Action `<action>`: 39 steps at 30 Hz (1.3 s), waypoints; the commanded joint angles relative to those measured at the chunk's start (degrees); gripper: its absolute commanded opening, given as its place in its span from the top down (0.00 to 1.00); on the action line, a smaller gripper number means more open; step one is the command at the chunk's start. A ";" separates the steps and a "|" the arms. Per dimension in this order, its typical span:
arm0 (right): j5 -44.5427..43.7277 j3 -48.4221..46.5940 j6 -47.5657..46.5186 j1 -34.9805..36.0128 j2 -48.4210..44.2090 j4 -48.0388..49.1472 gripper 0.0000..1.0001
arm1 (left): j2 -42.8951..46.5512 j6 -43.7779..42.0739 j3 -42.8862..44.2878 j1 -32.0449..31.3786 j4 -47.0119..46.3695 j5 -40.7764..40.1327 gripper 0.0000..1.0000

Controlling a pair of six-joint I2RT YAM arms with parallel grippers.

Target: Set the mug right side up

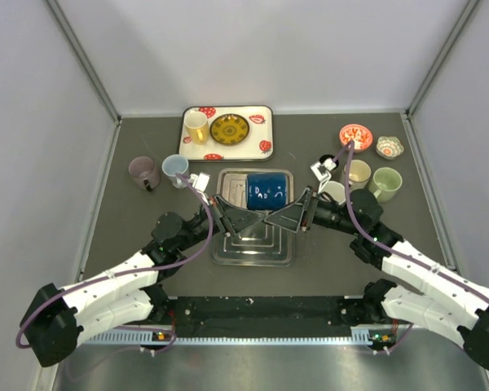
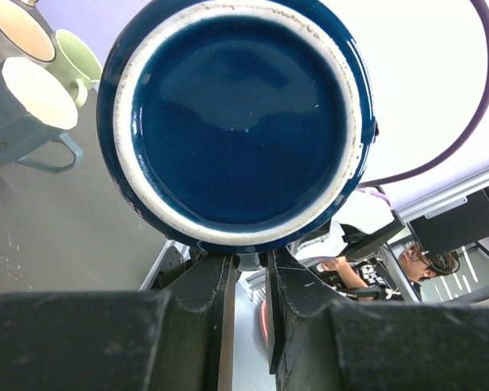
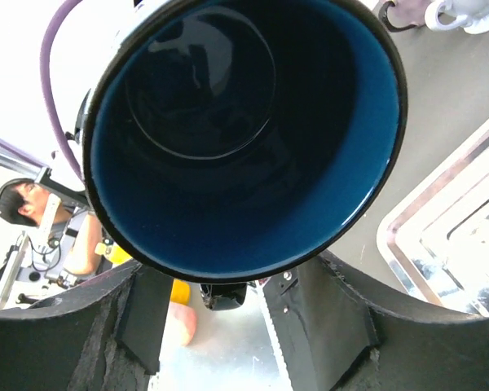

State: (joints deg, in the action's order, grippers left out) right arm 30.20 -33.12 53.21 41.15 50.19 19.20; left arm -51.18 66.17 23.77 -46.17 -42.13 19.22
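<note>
Mid-turn step is judged: mug (image 1: 267, 191) is held on its side over the 12 o'clock end of tray (image 1: 253, 248), base turned to 9 o'clock, mouth to 3 o'clock. Left gripper (image 2: 248, 273) is seen nearly closed at 6 o'clock of the base, apparently pinched on the handle. Right gripper (image 3: 228, 285) is spread wide, mouth at its 12 o'clock. Next, the mouth must be rotated upward and the base set down

My left arm (image 1: 106, 291) and right arm (image 1: 428, 277) wear white shells over black joints, a purple cable (image 3: 46, 69) looping along each. The left hand (image 2: 248, 265) and right hand (image 3: 232, 285) are matte black.
</note>
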 commanded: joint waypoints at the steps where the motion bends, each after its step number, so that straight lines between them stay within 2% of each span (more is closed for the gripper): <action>1: 1.09 -3.44 1.02 0.52 0.69 7.16 0.42 | 1.43 -0.87 2.16 -0.94 -8.32 1.69 1.00; 5: 1.09 -4.05 0.84 0.52 0.96 7.17 0.52 | 1.96 -1.40 2.07 -1.02 -7.79 1.69 1.00; 13: 0.83 -4.93 0.40 0.51 0.96 6.20 0.59 | 2.31 -1.84 1.63 -1.02 -7.27 1.78 1.00; 20: 0.39 -5.28 1.19 0.51 1.31 6.73 0.78 | 2.31 -1.92 1.46 -1.11 -7.53 1.87 1.00; 25: 0.13 -5.37 1.98 0.43 1.66 7.08 0.87 | 2.31 -1.92 1.28 -1.11 -7.70 2.04 1.00; 28: -0.05 -5.55 2.16 0.51 1.92 6.73 1.00 | 2.48 -2.10 0.84 -1.11 -7.62 1.78 1.00; 36: -2.07 -5.81 -0.65 0.51 0.61 3.30 1.00 | 4.07 -3.15 -0.30 -1.11 -5.95 -0.50 1.00; 39: -1.72 -5.64 -1.35 0.51 -0.01 3.56 1.00 | 5.56 -4.03 -0.91 -1.11 -4.28 -3.13 0.94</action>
State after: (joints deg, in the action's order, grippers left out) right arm 31.46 -35.07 55.31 41.25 51.59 21.02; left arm -48.84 64.14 23.22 -46.39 -43.05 16.60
